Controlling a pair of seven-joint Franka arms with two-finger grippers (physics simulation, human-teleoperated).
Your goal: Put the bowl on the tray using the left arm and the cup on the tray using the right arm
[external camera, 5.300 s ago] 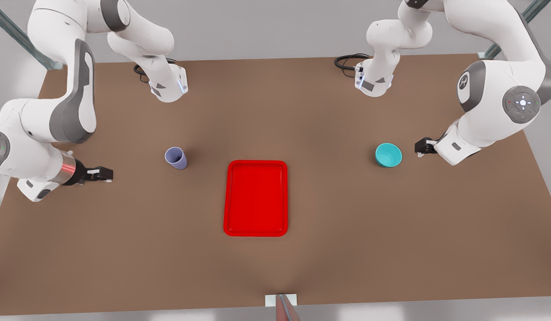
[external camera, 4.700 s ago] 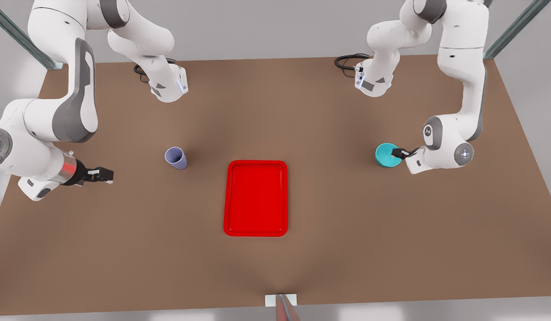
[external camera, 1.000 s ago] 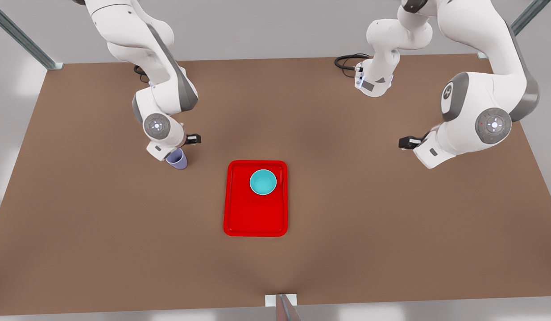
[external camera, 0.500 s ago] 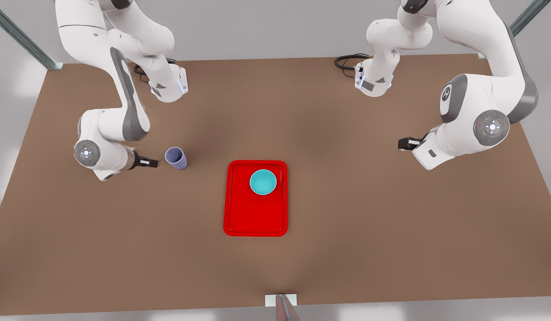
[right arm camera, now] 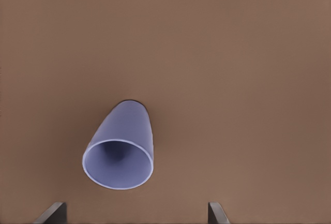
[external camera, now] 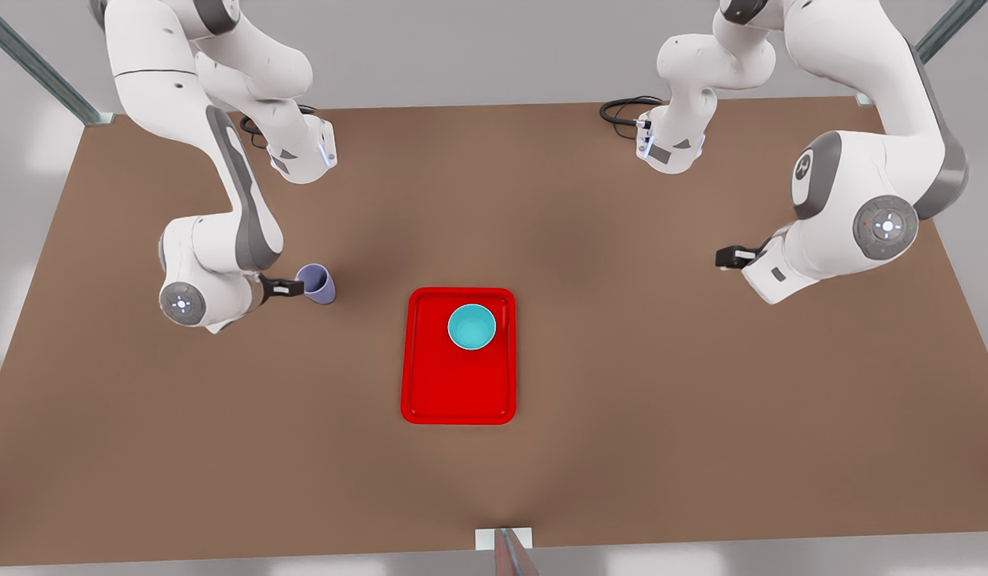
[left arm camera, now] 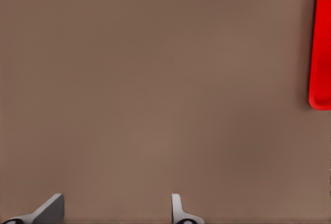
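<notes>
On a brown table [external camera: 622,400] seen from the front, the bowl [external camera: 471,327] sits in the upper part of the red tray [external camera: 458,392], at centre frame; a few seconds ago it stood on bare table at the picture's right, so the left arm's half of the job looks done. The left gripper [external camera: 722,258], at right of frame, hangs well apart from the tray and waits. At left of frame the right gripper [external camera: 292,286] is level with the cup [external camera: 316,283] and just beside its rim, having closed in from farther left half a second ago. That suggests the grasp on the cup is the step in hand. The cup itself stands upright on the table, left of the tray and off it.

From the left wrist, two grey fingertips [left arm camera: 50,209] stand spread at the bottom edge with nothing between them, over bare table; a strip of the tray [left arm camera: 320,48] shows at the right edge.

From the right wrist, the cup [right arm camera: 120,149] fills lower centre, its dark mouth open and empty. Two fingertips [right arm camera: 51,212] sit wide apart at the bottom corners, holding nothing, the cup ahead of the gap between them.
</notes>
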